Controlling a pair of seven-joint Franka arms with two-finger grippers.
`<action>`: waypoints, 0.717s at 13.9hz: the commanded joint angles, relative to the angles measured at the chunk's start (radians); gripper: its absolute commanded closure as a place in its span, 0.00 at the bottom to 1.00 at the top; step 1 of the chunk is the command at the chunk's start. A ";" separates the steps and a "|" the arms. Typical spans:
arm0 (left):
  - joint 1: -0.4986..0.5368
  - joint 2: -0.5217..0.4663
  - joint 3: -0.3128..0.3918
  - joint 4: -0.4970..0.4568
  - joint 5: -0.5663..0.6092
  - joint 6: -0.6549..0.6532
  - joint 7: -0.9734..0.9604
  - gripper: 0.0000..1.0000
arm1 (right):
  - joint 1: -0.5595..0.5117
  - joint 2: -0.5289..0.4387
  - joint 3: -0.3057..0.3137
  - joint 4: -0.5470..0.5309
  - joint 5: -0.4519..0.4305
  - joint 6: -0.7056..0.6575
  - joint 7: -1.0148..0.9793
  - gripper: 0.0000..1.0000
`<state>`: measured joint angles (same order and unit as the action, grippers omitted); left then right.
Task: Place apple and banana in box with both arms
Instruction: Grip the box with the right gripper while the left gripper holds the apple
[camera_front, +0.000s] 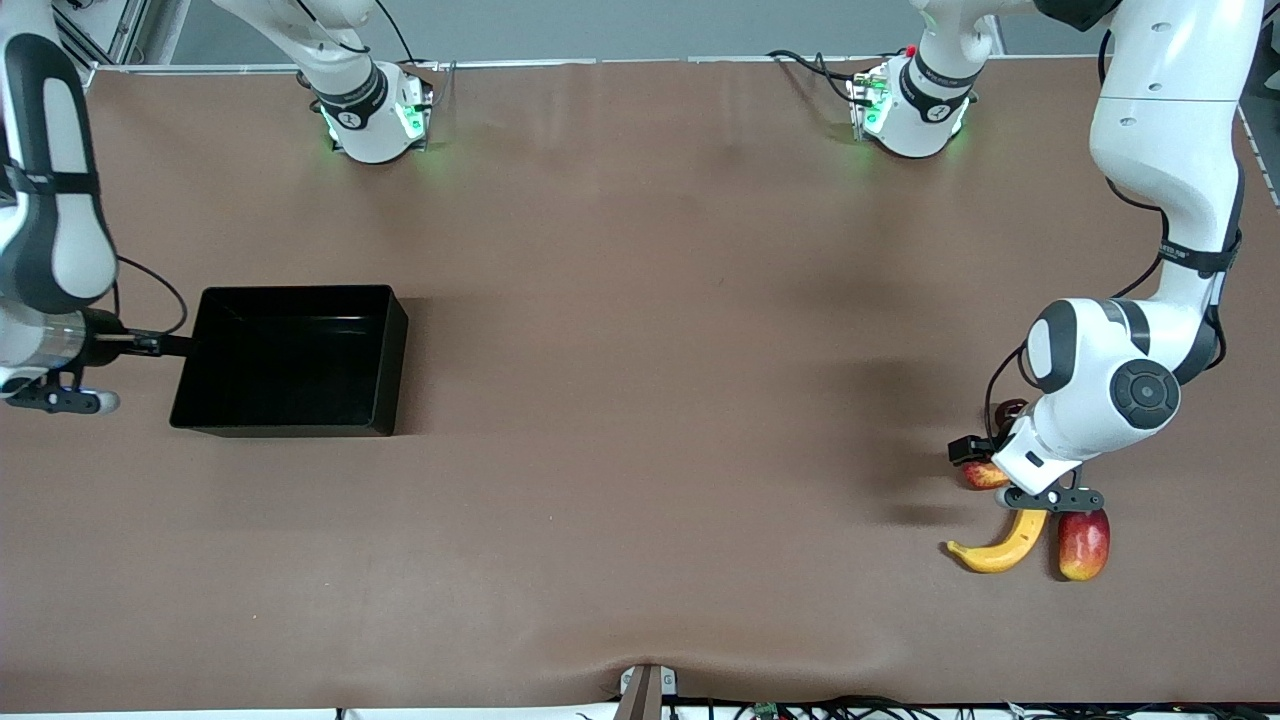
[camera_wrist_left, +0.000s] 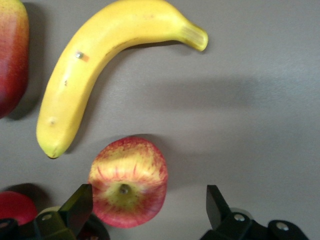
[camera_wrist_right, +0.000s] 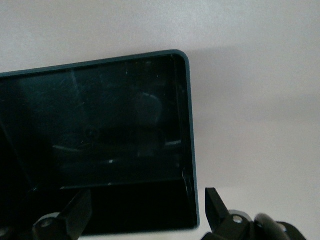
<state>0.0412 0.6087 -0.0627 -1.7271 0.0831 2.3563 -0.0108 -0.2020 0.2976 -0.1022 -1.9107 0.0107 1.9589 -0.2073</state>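
While the fruits lie grouped at the left arm's end of the bench, the box is seen well apart from them at the right arm's end, resting flat with nothing inside.

Left hand: held low over the fruit cluster, fingers spread wide with nothing between the tips pressed or gripped. In the left wrist view one finger is seen just beside the apple, the other well clear of it on bare bench. The apple is lying with its yellowish stem dimple turned up.

Banana: lying on the bench beside the apple and nearer to the front camera, curved, with one tip close to the apple but not touching it. A red-yellow mango is noted just beside the banana. A dark red fruit is partly hidden under the left arm, farther from the front camera than the apple.

Right hand: positioned at the box's outer end wall, over its rim, fingers apart and holding nothing. A corner of the box and its glossy floor are shown in the right wrist view.
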 joint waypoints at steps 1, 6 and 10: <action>0.023 0.009 -0.005 -0.002 0.030 0.009 0.003 0.00 | -0.011 0.044 0.013 -0.080 -0.017 0.167 -0.035 0.00; 0.031 0.036 -0.003 0.000 0.030 0.040 0.003 0.00 | -0.054 0.104 0.012 -0.070 -0.018 0.184 -0.144 0.21; 0.036 0.046 -0.003 -0.002 0.032 0.054 0.003 0.02 | -0.059 0.104 0.015 -0.070 -0.014 0.150 -0.141 1.00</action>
<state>0.0699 0.6547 -0.0624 -1.7289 0.0960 2.3950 -0.0107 -0.2414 0.4086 -0.1042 -1.9858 0.0088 2.1349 -0.3424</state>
